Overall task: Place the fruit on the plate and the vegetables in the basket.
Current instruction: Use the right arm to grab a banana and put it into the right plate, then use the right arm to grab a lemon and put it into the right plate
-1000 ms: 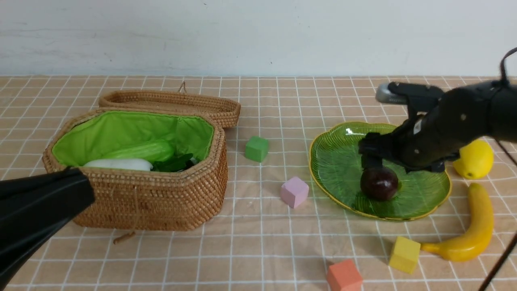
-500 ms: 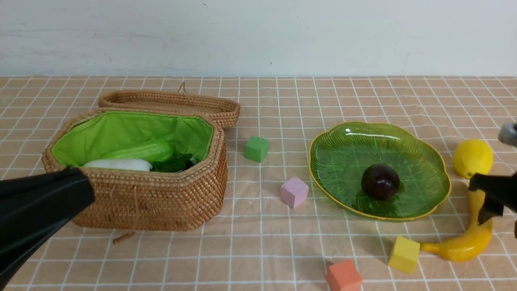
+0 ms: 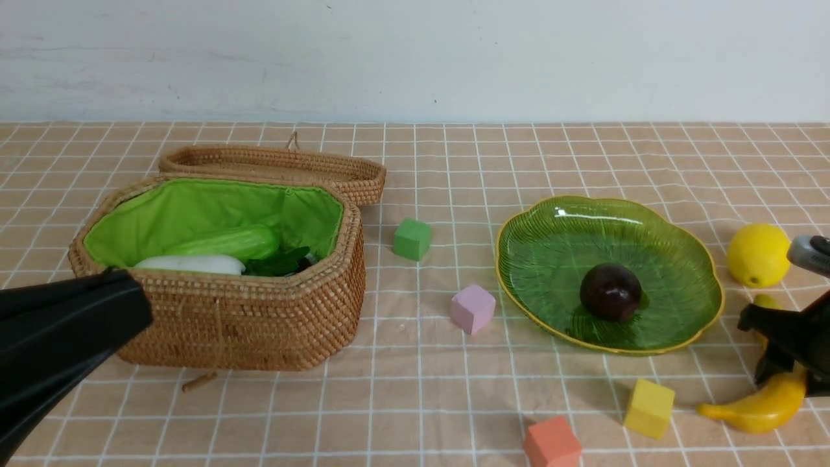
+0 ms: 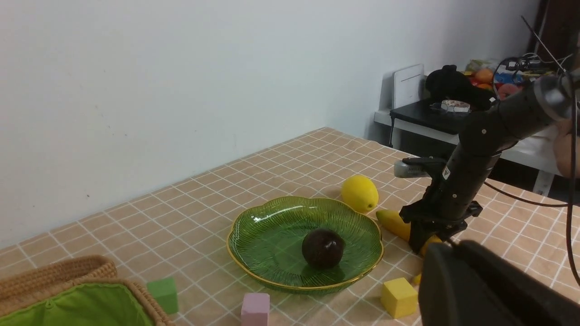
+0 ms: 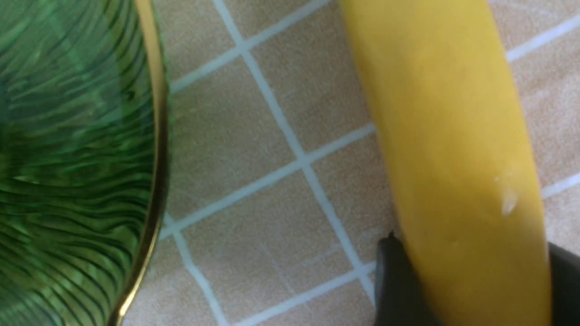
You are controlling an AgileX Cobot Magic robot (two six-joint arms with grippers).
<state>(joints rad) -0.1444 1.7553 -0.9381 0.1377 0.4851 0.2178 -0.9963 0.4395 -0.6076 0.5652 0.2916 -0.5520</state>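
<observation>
**Step in hand: gripping the banana for transfer to the plate**

1. Task object. The banana (image 3: 758, 405) lies on the checked tablecloth (image 3: 415, 389) at the robot's right, just beside the near right rim of the plate (image 3: 499, 259) and not on it. The right wrist view shows bare cloth between the banana and the plate's gold edge.

2. Gripper state. The right gripper (image 3: 778, 373) straddles the banana's middle section. Its two dark fingers (image 5: 394, 280) sit against opposite sides of the fruit, pinching it. Grip firmness cannot be judged.

3. Arm pose. The right arm reaches in from the right edge, wrist angled steeply down, gripper low at the cloth. The left gripper (image 4: 457, 271) is parked at the near left in front of the basket (image 3: 246, 324), jaws pressed together and holding nothing.

4. Progress. One dark round fruit (image 3: 610, 291) rests in the plate. The lemon (image 3: 758, 255) sits on the cloth beyond the banana. A green leafy vegetable (image 3: 227, 243) and a white radish (image 3: 191, 263) lie inside the basket.

5. Next move, as judged. Confirm the grip, lift straight up to clear the plate's raised rim, and carry leftward over the plate. Set the banana down away from the round fruit, which would probably roll if struck. Keep clear of the yellow cube (image 3: 650, 408) nearby.
</observation>
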